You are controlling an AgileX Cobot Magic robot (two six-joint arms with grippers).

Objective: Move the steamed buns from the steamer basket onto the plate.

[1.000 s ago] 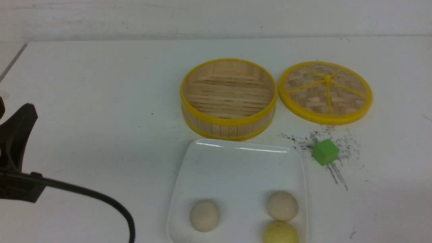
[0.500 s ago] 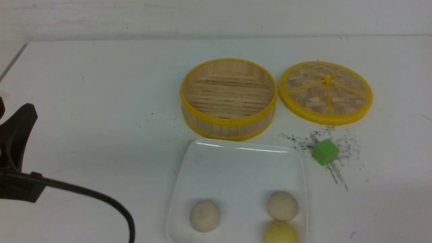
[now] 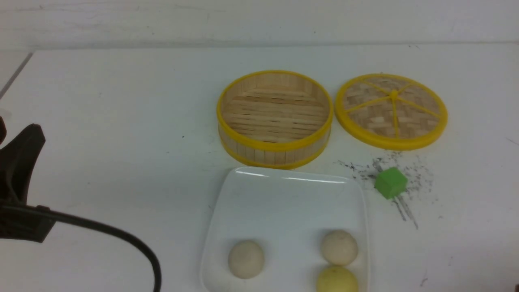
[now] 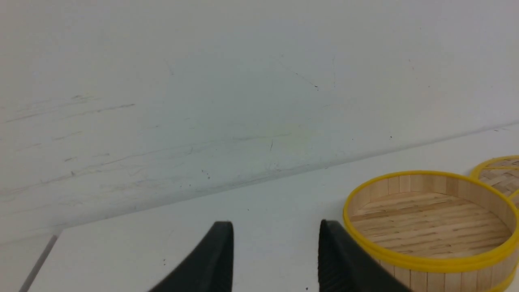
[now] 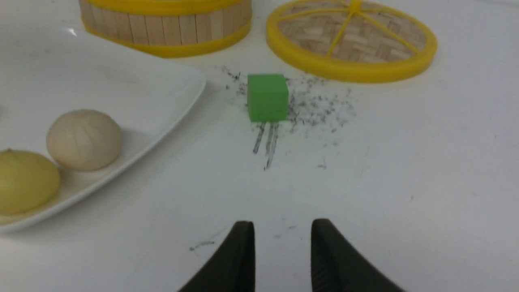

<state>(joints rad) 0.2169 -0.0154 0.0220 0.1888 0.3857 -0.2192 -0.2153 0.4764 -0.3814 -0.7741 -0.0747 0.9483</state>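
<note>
The steamer basket (image 3: 275,152) stands empty at the table's middle; it also shows in the left wrist view (image 4: 405,259). The white plate (image 3: 284,198) lies just in front of it. All three steamed buns rest on the plate's near part: a cream one (image 3: 246,259) on the left, a cream one (image 3: 339,247) on the right and the pale yellow one (image 3: 336,280) in front of that. My left gripper (image 4: 275,227) is open and empty, far left of the basket. My right gripper (image 5: 282,225) is open and empty, low over the table, right of the plate.
The flat woven lid (image 3: 391,110) lies right of the basket. A green cube (image 3: 390,182) sits among dark scuff marks right of the plate's far corner. A black cable (image 3: 121,239) runs from my left arm along the near left.
</note>
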